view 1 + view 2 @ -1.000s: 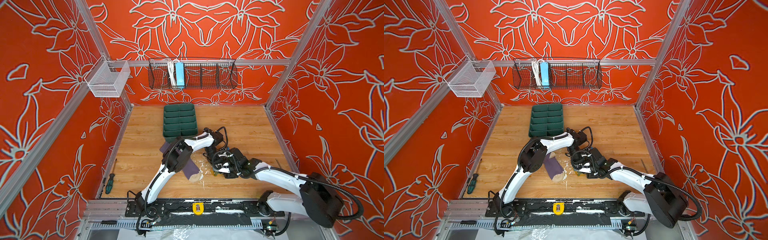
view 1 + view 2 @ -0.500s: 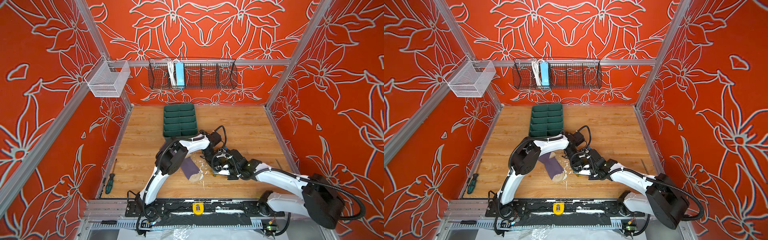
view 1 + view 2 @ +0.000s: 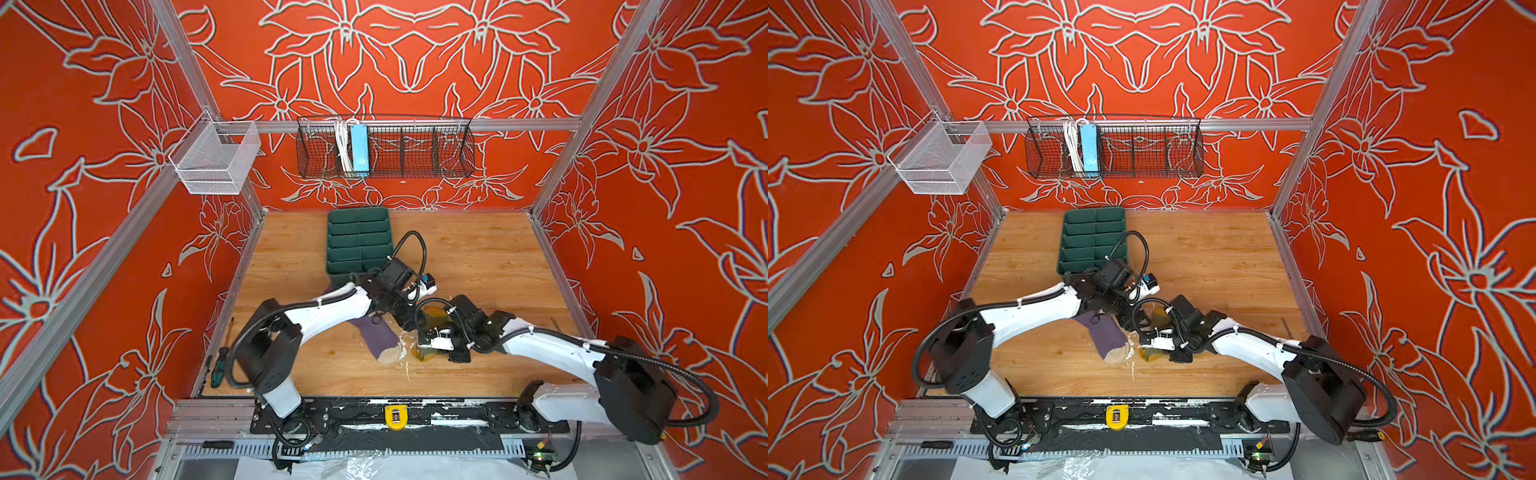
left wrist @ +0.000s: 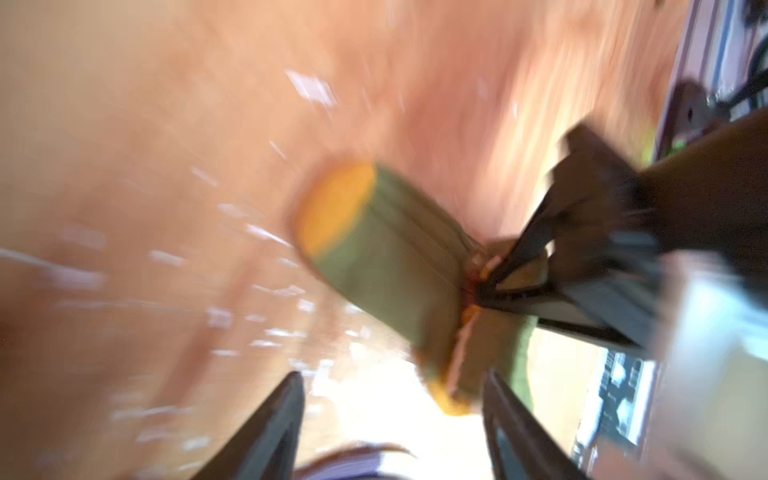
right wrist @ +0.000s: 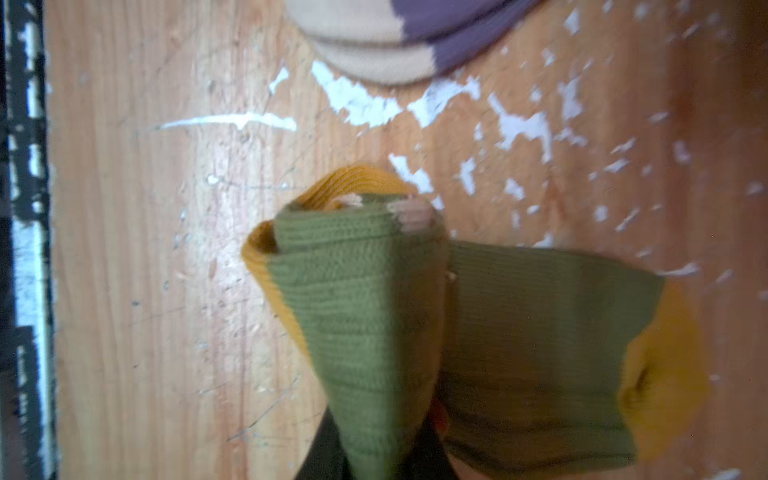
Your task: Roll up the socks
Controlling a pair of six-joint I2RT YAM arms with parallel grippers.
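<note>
The wooden table (image 3: 478,257) has white scratches that only the wrist views show up close. The purple sock (image 3: 376,338) lies flat beside the left gripper (image 4: 394,374). Its beige toe ends just left of the right gripper (image 4: 482,291). Both wrist views show the right gripper pinching the green sock (image 4: 386,266) at its stripes. That sock stretches away from the right gripper, yellow toe farthest. The left gripper is spread wide and holds nothing.
</note>
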